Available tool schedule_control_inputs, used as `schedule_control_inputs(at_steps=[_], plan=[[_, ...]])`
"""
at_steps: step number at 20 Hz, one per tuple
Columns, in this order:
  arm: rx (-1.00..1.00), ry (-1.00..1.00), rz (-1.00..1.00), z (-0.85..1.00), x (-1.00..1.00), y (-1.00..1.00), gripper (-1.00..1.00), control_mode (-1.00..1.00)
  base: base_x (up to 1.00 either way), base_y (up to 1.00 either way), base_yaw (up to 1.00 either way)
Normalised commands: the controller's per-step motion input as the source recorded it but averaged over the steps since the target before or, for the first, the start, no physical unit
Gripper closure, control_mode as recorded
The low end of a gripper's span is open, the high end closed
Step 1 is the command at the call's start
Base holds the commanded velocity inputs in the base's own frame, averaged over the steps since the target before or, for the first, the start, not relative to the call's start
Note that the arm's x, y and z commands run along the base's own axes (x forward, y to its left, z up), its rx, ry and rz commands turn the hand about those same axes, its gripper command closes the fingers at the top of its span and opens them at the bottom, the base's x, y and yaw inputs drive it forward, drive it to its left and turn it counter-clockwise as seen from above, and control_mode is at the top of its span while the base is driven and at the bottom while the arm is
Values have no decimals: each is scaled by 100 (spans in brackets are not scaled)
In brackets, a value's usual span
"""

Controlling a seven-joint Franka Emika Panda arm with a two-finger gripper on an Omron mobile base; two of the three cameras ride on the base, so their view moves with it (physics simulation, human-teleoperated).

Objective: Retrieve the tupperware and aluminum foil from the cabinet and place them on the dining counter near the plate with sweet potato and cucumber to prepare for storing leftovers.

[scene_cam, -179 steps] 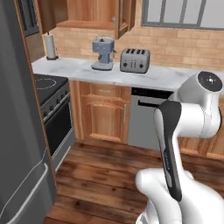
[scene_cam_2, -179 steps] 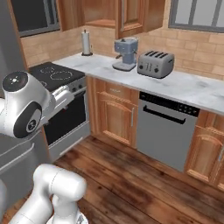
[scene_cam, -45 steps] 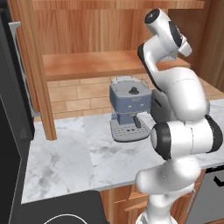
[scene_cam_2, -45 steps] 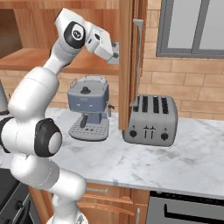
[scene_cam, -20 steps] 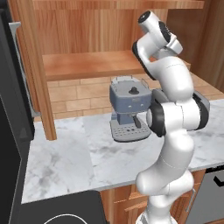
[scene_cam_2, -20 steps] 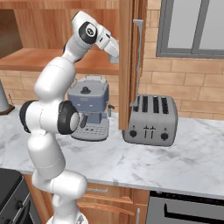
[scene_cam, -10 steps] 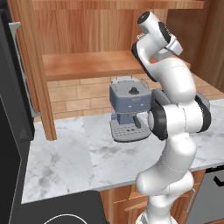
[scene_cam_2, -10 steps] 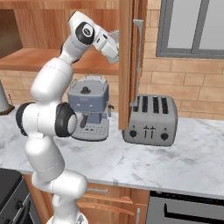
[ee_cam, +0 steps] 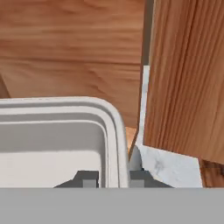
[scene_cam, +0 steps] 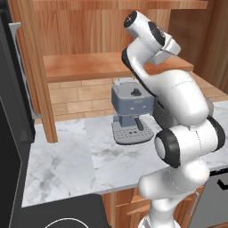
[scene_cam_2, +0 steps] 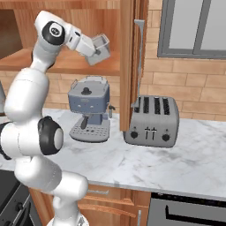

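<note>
The tupperware (scene_cam_2: 103, 45) is a small grey-white rimmed container, tilted just above the shelf of the brown wooden cabinet (scene_cam_2: 66, 64). My gripper (scene_cam_2: 97, 53) is shut on it at the cabinet's right side, beside the open door. In the hand view its rimmed wall (ee_cam: 52, 144) runs between the two fingertips of the gripper (ee_cam: 113, 178), one pad inside and one outside. In the left base view the cabinet shelf (scene_cam: 89, 67) shows behind my raised arm. The aluminum foil, the dining counter and the plate are out of view.
A blue-grey coffee machine (scene_cam_2: 89, 108) stands on the marble worktop (scene_cam: 67, 160) under the shelf. A silver toaster (scene_cam_2: 152, 120) sits to its right. The open cabinet door (scene_cam_2: 132, 66) hangs edge-on right of my hand. A stove top (scene_cam: 62, 216) lies at the lower left.
The jaws have closed onto the tupperware's rim. The hand has drawn back slightly from the cabinet's right side, and the container now hangs tilted in the grip.
</note>
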Motion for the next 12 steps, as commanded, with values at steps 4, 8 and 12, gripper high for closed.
schedule_control_inputs(at_steps=[4,8,12], plan=[[-25,-9,14,4,-100,70,100,-100,0,0,0],[-12,-8,9,26,-100,28,100,-100,0,0,0],[0,0,5,25,-100,6,100,-100,0,0,0]])
